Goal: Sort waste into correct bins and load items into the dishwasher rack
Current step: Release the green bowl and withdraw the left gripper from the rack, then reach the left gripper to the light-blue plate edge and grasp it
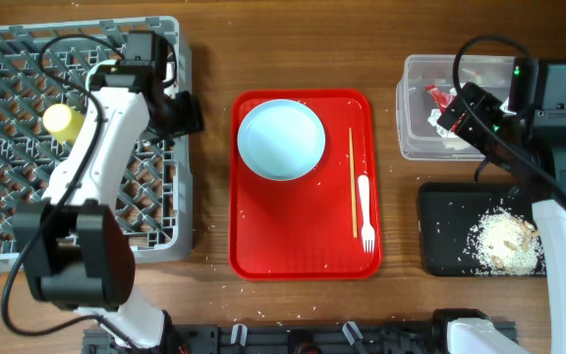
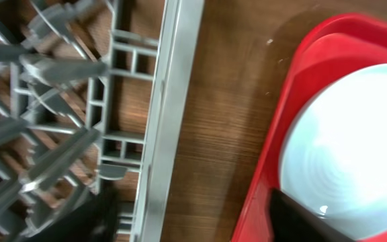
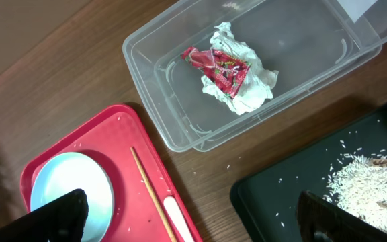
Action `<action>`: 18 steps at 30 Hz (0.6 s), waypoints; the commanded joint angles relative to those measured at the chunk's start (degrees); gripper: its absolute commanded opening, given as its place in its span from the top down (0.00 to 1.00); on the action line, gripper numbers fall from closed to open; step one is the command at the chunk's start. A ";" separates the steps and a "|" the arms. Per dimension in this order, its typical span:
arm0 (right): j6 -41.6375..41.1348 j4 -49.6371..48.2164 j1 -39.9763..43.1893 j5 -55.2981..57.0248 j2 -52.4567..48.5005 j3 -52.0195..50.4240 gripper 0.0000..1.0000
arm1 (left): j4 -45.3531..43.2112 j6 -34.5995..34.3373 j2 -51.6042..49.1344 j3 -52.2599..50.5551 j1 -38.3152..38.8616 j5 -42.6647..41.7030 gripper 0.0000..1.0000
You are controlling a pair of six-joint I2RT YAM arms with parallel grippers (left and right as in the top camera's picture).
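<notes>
Item one, left gripper [image 1: 187,115]: jaws parted, nothing held. In the left wrist view its dark fingertips [image 2: 301,218] sit at the two lower corners, well apart. A strip of bare table [image 2: 220,114] lies below the gap between them. To one side of it stands the wall of the grey dishwasher rack [image 2: 173,101]. To the other side is the rim of the red tray [image 2: 281,134], with the pale blue plate [image 2: 355,148] lying in it. Further off, inside the rack, is the small yellow cup [image 1: 62,121], shown by the overhead view only; the wrist camera takes in pegs and wall. Beyond the plate on the same tray, again overhead only for this side, the thin wooden stick [image 1: 352,182] and white plastic fork [image 1: 366,211] lie side by side, apart from the plate. Item two, right gripper [image 1: 465,113]: jaws spread wide, empty, its fingertips at both lower corners of the right wrist view. Just beyond it is the clear tub [image 3: 153,74], holding the crumpled white napkin [image 3: 254,91] with the red wrapper [image 3: 220,67] on top. From overhead the gripper covers part of this and only a bit of red shows. Beside the tub is the black tray [image 3: 267,202], with a heap of rice-like scraps [image 3: 365,181] and loose grains around it. A few grains on the table between tub and tray are legible in the wrist view alone. That view's lower left corner also shows the red tray, plate, stick and fork handle.
</notes>
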State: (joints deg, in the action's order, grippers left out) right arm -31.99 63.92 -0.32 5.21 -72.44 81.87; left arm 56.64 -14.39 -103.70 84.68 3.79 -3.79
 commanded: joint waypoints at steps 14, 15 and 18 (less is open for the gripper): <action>0.44 -0.04 0.17 1.18 -0.48 0.31 0.00 | -15.45 -2.58 -8.68 2.54 34.14 -3.78 0.41; 0.46 -0.04 0.20 1.18 -0.48 0.31 0.00 | -16.46 -2.58 -10.16 2.54 35.47 -1.42 0.41; 0.44 -0.02 0.17 1.18 -0.48 0.31 0.00 | -18.64 -2.58 -13.44 2.54 37.44 4.15 0.41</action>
State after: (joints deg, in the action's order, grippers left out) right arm -32.01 64.01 -0.32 5.21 -72.44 81.84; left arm 39.27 -16.86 -114.91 87.07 40.47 -5.96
